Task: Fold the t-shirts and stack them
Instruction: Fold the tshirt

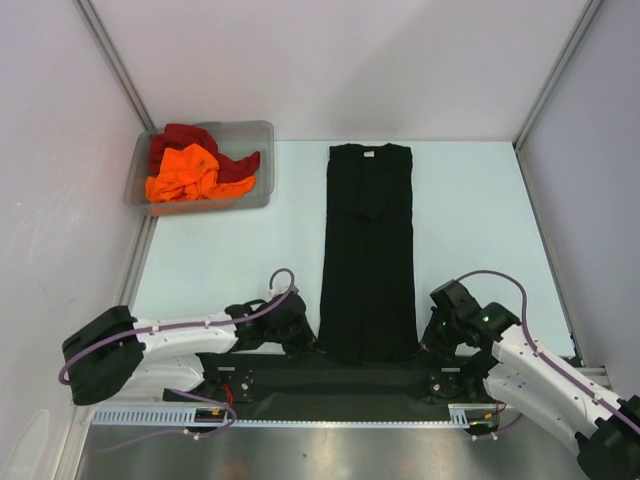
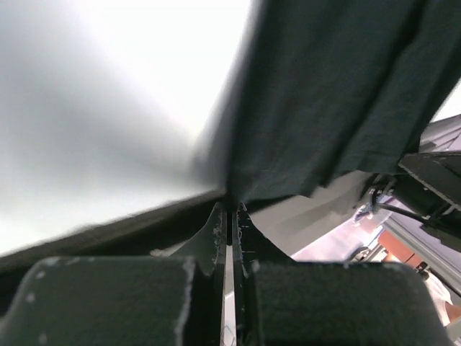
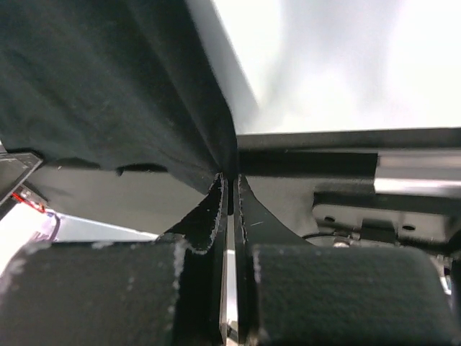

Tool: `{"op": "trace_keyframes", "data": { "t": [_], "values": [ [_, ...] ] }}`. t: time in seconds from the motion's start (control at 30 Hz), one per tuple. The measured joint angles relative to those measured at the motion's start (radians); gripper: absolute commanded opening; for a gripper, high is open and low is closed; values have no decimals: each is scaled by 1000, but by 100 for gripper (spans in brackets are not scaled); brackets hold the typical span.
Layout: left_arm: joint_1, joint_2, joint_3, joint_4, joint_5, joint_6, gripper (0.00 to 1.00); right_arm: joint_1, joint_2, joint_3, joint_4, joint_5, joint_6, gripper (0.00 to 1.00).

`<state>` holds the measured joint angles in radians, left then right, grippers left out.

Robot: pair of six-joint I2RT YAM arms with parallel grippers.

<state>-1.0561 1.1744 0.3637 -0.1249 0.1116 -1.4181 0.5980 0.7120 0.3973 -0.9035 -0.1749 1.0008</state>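
Left end effector [image 1: 306, 344] and right end effector [image 1: 431, 346] clamped on black t-shirt [image 1: 368, 250] at near hem corners, bin [image 1: 268, 160] well apart

1. A clear grey plastic bin [image 1: 266, 160] sits at the far left corner of the worktop [image 1: 480, 220].
2. The worktop is pale blue-green.
3. A black mat [image 1: 330, 385] runs along its near edge.
4. White walls [image 1: 340, 60] enclose it.
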Motion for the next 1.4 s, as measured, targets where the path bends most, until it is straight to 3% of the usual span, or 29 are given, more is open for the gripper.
{"op": "trace_keyframes", "data": {
  "t": [0.2,0.4,0.6,0.8,1.13,1.4],
  "values": [
    [31,24,186,-99,-4,62,0,-51,124,140,-5,1,-59,0],
    [225,72,311,-128,22,152,0,-228,354,303,48,-50,-201,0],
    [421,330,581,-179,98,310,0,-382,649,526,110,-116,-348,0],
    [529,579,866,-199,177,435,0,-426,979,838,157,-166,-446,0],
    [626,785,1038,-206,272,469,0,-496,1278,1173,120,-235,-515,0],
    [638,835,1065,-195,311,468,0,-542,1353,1216,90,-277,-551,0]
  ]
}}
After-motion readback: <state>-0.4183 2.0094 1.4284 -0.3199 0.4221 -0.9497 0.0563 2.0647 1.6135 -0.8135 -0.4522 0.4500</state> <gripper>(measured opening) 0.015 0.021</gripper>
